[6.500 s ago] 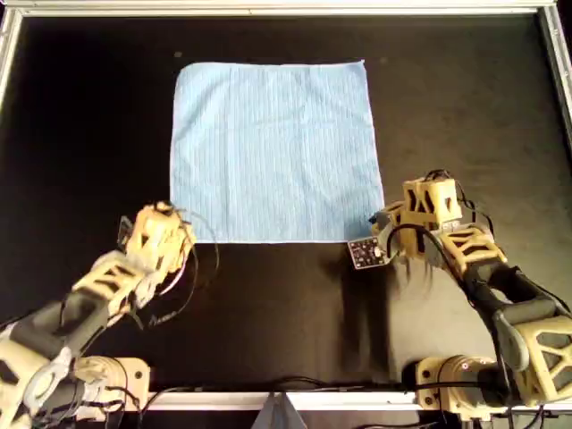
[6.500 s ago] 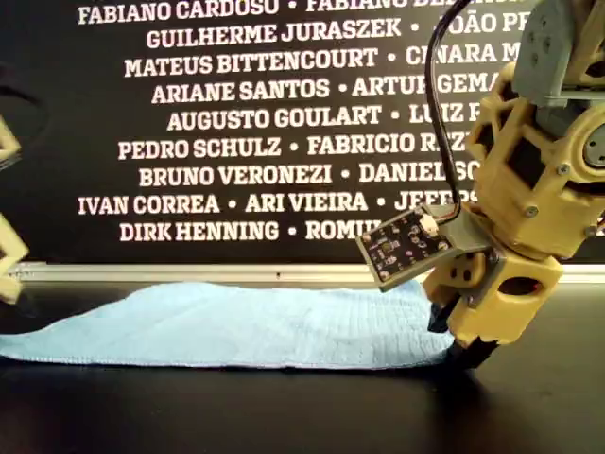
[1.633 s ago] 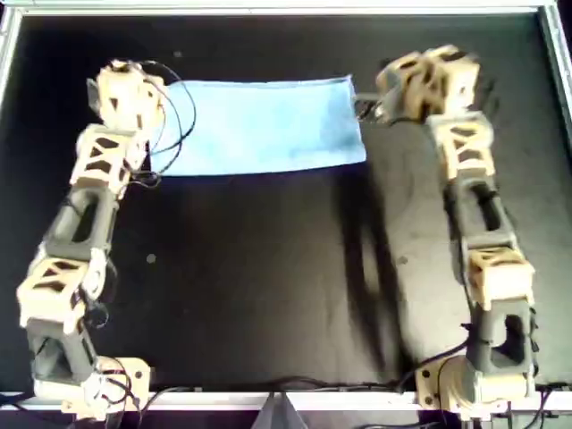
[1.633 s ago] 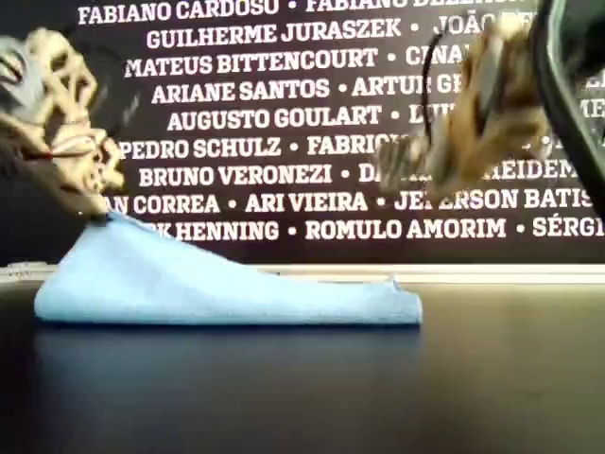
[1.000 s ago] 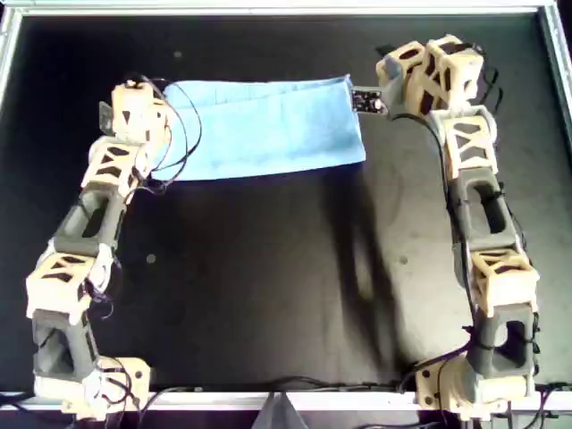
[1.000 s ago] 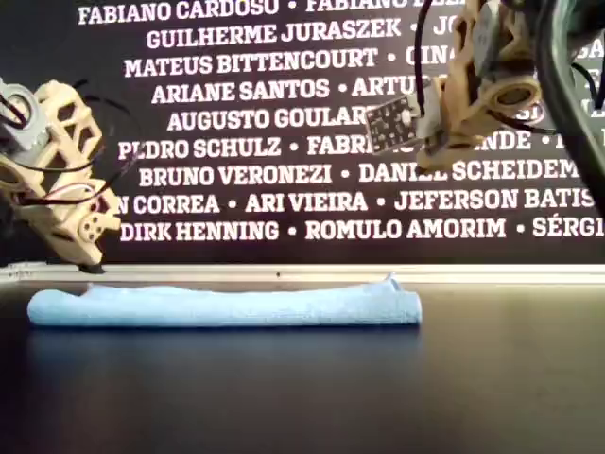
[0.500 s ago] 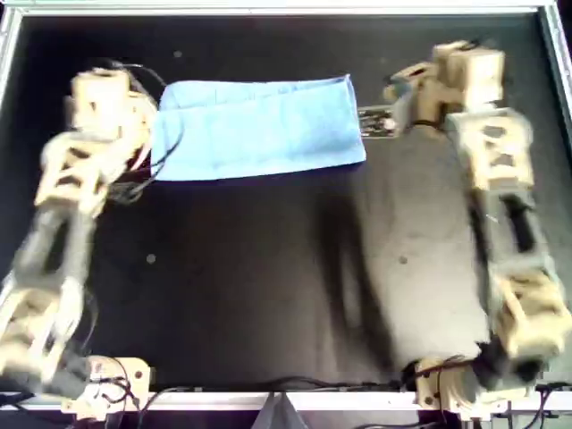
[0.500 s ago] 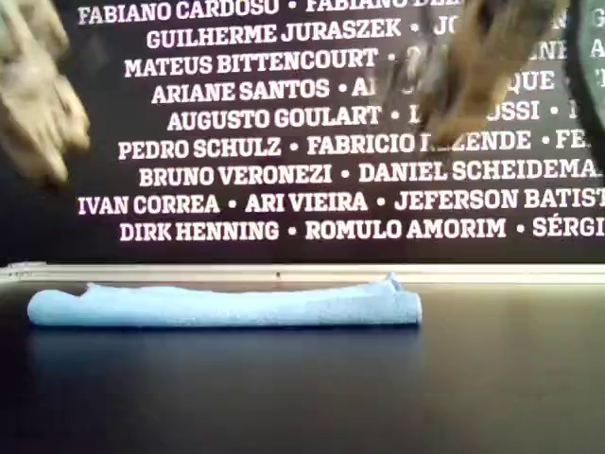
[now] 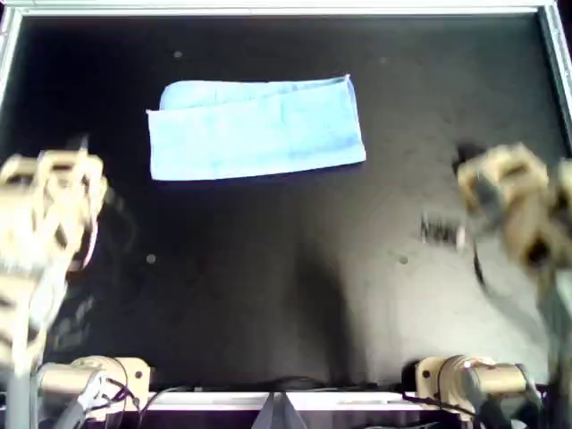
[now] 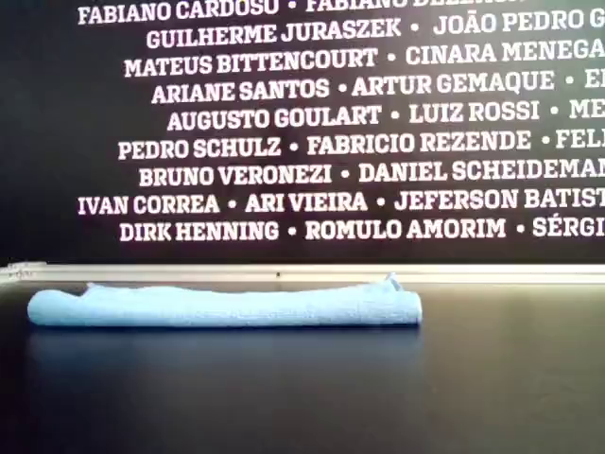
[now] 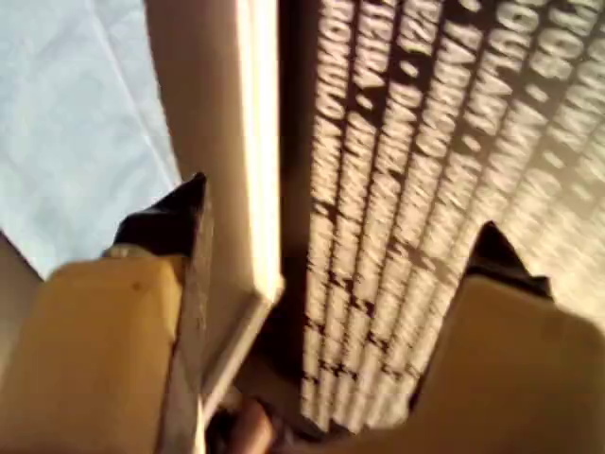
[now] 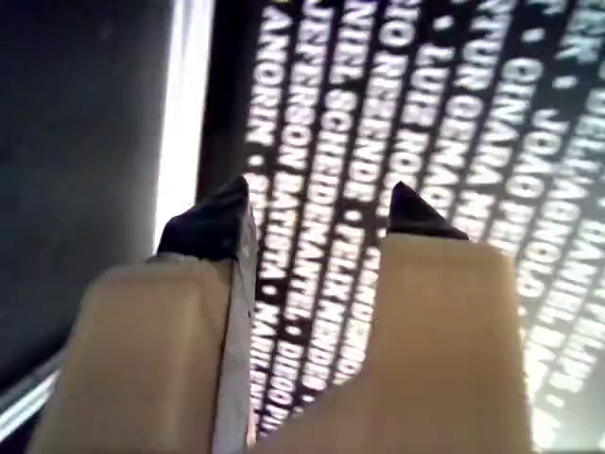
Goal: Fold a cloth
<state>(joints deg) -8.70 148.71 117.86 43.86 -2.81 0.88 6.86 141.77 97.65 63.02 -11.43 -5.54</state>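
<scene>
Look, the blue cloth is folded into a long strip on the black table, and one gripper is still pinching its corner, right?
Not quite. The cloth is folded into a long strip on the black table, but nothing pinches it. The overhead view shows both arms well clear of it, and the wrist views show the left gripper and right gripper open and empty.

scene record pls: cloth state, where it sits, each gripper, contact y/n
cloth state: cloth folded into a long strip, lying flat
cloth place: far half of the table in the overhead view
left gripper: left gripper open, empty, aimed at the name wall
right gripper: right gripper open, empty
contact: none; both arms blurred, apart from the cloth
exterior view: only the cloth and the wall, no arms
</scene>
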